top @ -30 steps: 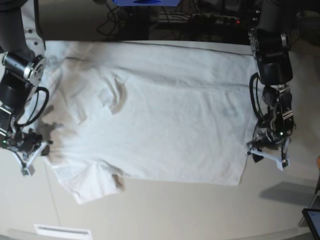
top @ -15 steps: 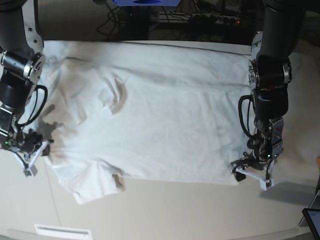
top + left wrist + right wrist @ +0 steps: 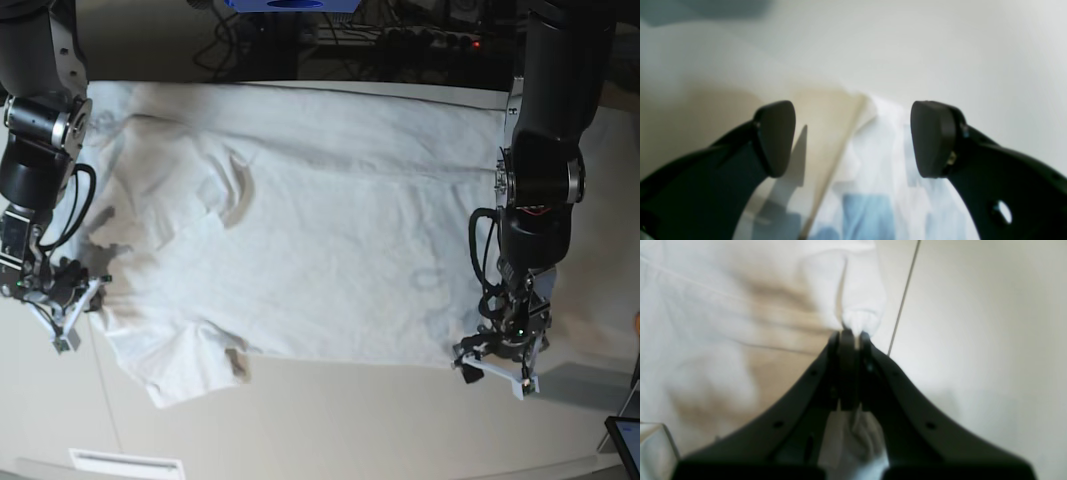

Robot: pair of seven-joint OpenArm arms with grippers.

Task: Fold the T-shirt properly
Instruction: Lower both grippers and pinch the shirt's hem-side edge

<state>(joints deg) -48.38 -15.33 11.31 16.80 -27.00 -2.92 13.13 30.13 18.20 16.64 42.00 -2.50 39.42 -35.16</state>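
Fingers of the right gripper point(image 3: 68, 312) at the view's left are clamped on the T-shirt point(image 3: 320, 230), which lies spread over the table point(image 3: 330, 420). At its bottom right corner, the left gripper point(image 3: 492, 368) stands with fingers wide apart.

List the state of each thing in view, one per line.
T-shirt: spread flat on the table, wrinkled, not yet folded, one edge pinched by the right gripper.
Left gripper: fingers wide open, holding nothing, poised over the shirt's corner.
Right gripper: fingers shut on a bunch of shirt cloth.
Table: bare along the near side.
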